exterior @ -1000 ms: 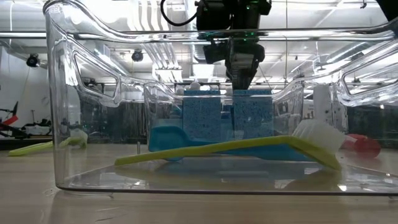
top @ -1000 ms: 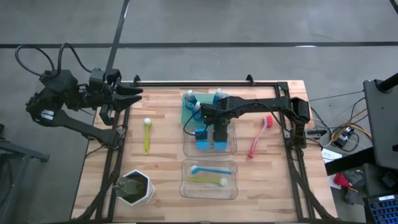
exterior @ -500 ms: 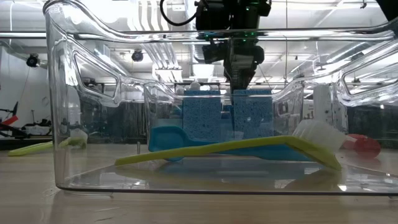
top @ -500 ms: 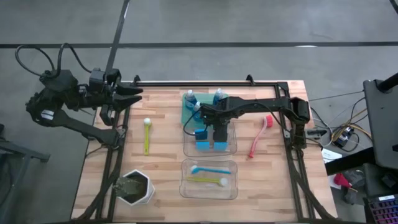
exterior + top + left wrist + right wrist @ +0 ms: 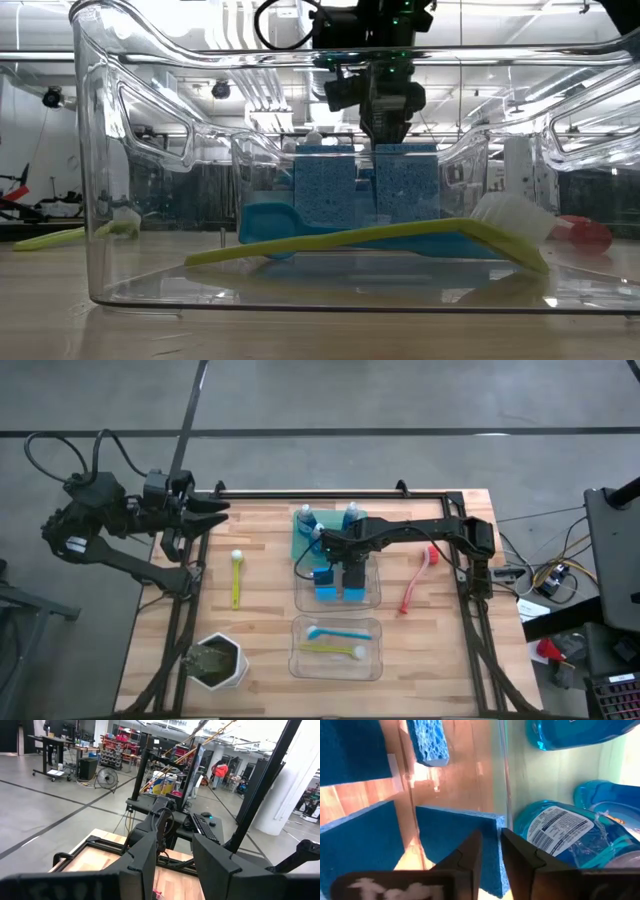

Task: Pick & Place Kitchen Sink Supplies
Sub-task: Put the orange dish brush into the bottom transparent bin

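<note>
The wooden table point(image 5: 260, 620) carries two clear plastic bins. In the farther bin point(image 5: 372, 600) blue sponges point(image 5: 328, 584) stand on edge side by side; a green tray point(image 5: 299, 547) touching its far side holds clear bottles of blue liquid point(image 5: 305, 517).

The right arm reaches across from its side, and the right gripper point(image 5: 351, 568) hangs nose-down over the sponge bin. In the right wrist view its fingers point(image 5: 470, 855) stand close together with only a thin slit between them, closing on the top edge of one upright sponge point(image 5: 455, 837). That sponge lies straight below the fingertips, and its long top edge appears to run along the slit rather than across it. The bin wall and a bottle point(image 5: 560, 840) sit close beside it, so there is little room to spread.

The left gripper point(image 5: 205, 512) waits beyond the table's far left corner, partly open and empty.

The nearer bin point(image 5: 296, 660) holds a blue brush point(image 5: 338, 632) and a yellow-green brush point(image 5: 335, 650). Another yellow-green brush point(image 5: 237, 575) lies on bare wood on the left, a pink-red brush point(image 5: 420, 575) on the right, and a white pot of greenery point(image 5: 218, 660) at the near left corner.
</note>
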